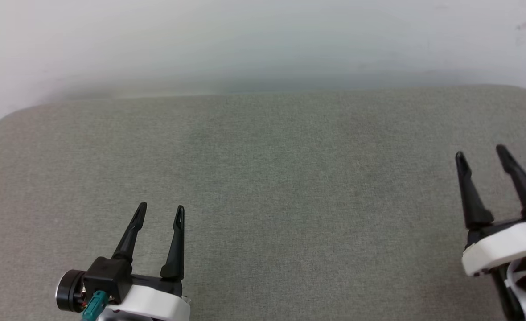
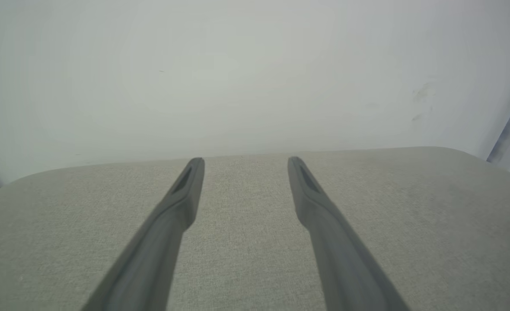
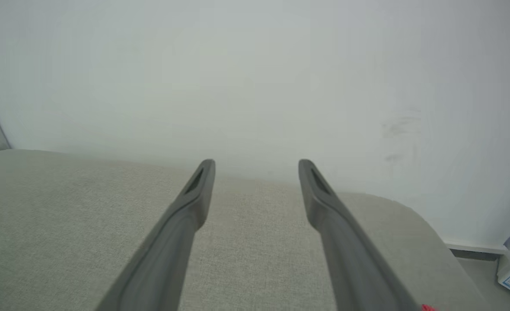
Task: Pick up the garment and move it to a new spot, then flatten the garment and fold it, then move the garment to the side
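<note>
Nearest, the left gripper (image 1: 161, 207) hung over a grey fabric pad (image 1: 263, 178), its two dark fingers spread apart and empty. The right gripper (image 1: 480, 151) hung farther on at the pad's right side, fingers likewise apart, holding nothing. A tiny red speck (image 3: 428, 307) touched its wrist view's bottom edge. Where the garment lay could not be told. Behind stood a pale wall (image 1: 263, 40).

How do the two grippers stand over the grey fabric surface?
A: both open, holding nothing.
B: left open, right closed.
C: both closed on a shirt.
A: the left gripper and the right gripper each show two fingers spread apart, with bare grey fabric surface between them.
</note>
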{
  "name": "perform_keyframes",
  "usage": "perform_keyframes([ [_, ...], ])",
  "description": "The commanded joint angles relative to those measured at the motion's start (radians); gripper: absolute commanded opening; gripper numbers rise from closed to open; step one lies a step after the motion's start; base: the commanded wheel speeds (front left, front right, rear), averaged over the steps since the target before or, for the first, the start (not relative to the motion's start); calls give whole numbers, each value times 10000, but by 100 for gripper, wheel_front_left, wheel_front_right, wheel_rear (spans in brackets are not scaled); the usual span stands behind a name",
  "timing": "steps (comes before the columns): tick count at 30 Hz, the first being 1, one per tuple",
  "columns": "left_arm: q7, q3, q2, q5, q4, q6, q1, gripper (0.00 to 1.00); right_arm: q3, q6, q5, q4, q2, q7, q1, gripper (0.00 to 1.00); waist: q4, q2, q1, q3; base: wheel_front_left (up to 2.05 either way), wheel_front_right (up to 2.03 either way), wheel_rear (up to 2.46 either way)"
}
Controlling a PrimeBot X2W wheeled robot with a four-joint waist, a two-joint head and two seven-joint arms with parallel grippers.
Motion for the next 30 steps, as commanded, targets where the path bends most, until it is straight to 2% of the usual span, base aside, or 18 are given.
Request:
perform_keyframes([
  [1, -21, -20, -48, 15, 21, -3, 103, 100, 5, -7, 77, 52, 99, -90, 158, 100, 112, -1, 3, -123, 0, 0, 0],
  [12, -21, 263, -117, -5, 279, -12, 318, 100, 193, -7, 23, 1153, 805, -1383, 613, 100, 151, -1, 3, -390, 0, 0, 0],
  [30, -21, 461, -222, 33, 192, -170, 476, 100, 270, -7, -18, 1679, 1049, -1755, 481, 100, 30, -1, 3, -535, 0, 0, 0],
])
